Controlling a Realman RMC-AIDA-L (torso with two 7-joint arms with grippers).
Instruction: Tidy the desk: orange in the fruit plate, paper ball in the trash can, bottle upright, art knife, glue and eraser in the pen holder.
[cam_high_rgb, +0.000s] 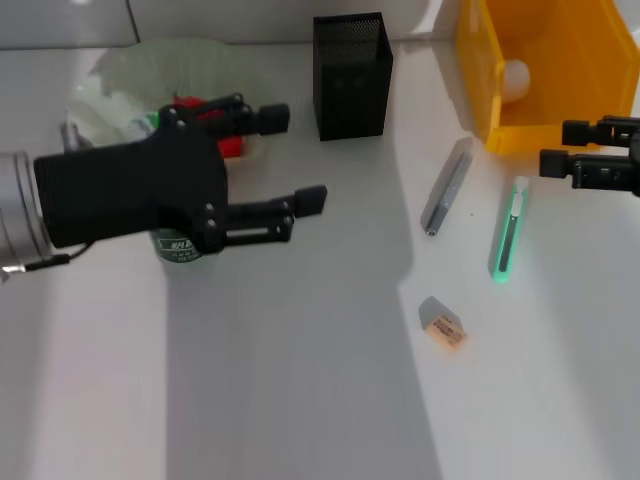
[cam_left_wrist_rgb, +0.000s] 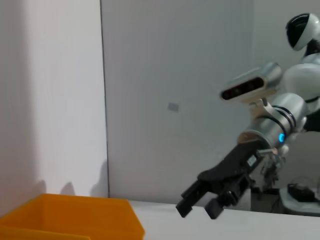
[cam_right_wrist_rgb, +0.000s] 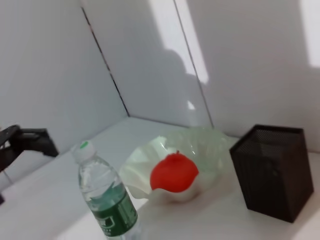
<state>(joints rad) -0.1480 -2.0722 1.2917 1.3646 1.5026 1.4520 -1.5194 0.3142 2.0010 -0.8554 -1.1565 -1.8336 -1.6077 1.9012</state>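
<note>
My left gripper (cam_high_rgb: 300, 160) is open and empty, hovering over the upright water bottle (cam_high_rgb: 180, 245), which also shows in the right wrist view (cam_right_wrist_rgb: 107, 200). The orange (cam_high_rgb: 215, 125) lies in the translucent fruit plate (cam_high_rgb: 140, 65). The black mesh pen holder (cam_high_rgb: 350, 75) stands at the back. A grey flat art knife (cam_high_rgb: 447, 185), a green-and-white glue stick (cam_high_rgb: 508, 240) and the eraser (cam_high_rgb: 442, 325) lie on the table to the right. My right gripper (cam_high_rgb: 560, 147) is open and empty beside the yellow trash can (cam_high_rgb: 480, 80). The paper ball (cam_high_rgb: 515, 78) lies inside the can.
The white table (cam_high_rgb: 300, 380) meets a white wall at the back. The right wrist view shows the orange (cam_right_wrist_rgb: 175, 172), the plate (cam_right_wrist_rgb: 200, 140) and the pen holder (cam_right_wrist_rgb: 272, 170). The left wrist view shows the right gripper (cam_left_wrist_rgb: 200, 210) and the trash can rim (cam_left_wrist_rgb: 70, 217).
</note>
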